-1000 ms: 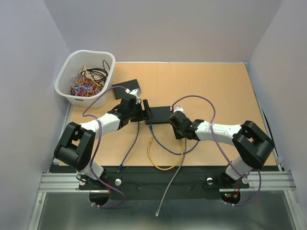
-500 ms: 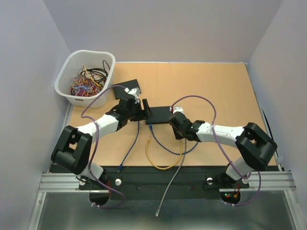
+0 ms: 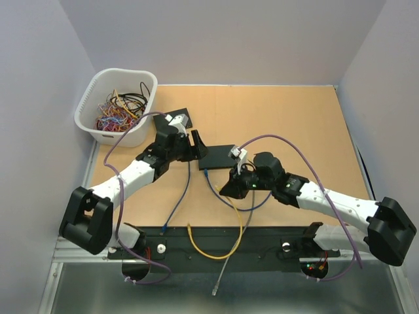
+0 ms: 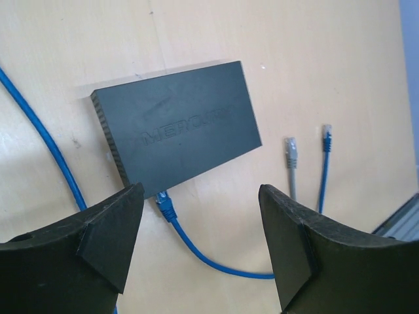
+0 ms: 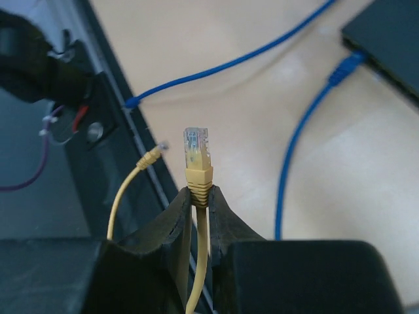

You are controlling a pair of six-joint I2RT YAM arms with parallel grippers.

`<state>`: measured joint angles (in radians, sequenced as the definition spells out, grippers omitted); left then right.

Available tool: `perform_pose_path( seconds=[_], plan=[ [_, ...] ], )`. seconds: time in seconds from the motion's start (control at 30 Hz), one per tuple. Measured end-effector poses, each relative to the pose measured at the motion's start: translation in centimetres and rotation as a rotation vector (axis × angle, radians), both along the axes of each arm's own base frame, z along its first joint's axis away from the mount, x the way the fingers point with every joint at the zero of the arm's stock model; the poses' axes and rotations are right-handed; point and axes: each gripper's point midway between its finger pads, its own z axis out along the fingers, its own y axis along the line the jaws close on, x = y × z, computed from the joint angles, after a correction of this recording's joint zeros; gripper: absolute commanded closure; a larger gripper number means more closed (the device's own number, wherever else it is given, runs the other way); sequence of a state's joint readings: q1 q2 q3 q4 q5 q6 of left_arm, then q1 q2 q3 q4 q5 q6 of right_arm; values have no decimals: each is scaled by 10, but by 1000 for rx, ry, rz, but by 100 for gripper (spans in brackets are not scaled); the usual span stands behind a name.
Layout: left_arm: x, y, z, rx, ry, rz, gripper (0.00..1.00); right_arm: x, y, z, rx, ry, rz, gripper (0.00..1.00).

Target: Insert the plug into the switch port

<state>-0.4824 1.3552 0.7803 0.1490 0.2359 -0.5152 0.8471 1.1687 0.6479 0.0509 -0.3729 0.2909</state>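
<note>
The right pincer (image 5: 198, 196) is clamped on the yellow cable just behind its clear-tipped plug (image 5: 196, 145) — the plug's axis points past the flat black plastic switch (image 5: 386, 33), which lies aside on the counter (image 5: 229, 131). The left pincer (image 4: 200, 203), spread apart, hovers over it.

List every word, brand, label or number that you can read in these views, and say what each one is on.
"MERCURY": raised letters on the top face of the black switch, seen in the left wrist view; the last letters are faint.
On the yellow plug, right wrist view: no print legible.
Top view: nothing is large or sharp enough to read.
</note>
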Motion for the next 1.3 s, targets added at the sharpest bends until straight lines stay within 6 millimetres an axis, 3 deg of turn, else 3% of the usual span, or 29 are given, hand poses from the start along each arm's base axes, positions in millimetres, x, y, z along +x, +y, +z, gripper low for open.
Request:
perform_pose_path(
  seconds=[0.27, 0.43, 0.6, 1.03, 1.17, 1.3],
  plan=[
    [-18, -4, 57, -113, -99, -49, 19, -36, 12, 29, 126, 17, 211, 100],
    [-28, -3, 75, -149, -141, -64, 18, -61, 21, 58, 252, 47, 355, 100],
    [-31, -3, 71, -149, -126, -68, 18, -85, 23, 92, 379, 50, 510, 99],
    [-32, -3, 70, -152, -122, -69, 19, -121, 6, 133, 496, 50, 705, 100],
    [-30, -3, 67, -146, -115, -66, 19, -117, 8, 135, 511, 26, 669, 100],
    [-27, -3, 56, -128, -91, -61, 19, -109, 10, 115, 488, 61, 595, 100]
  ],
)
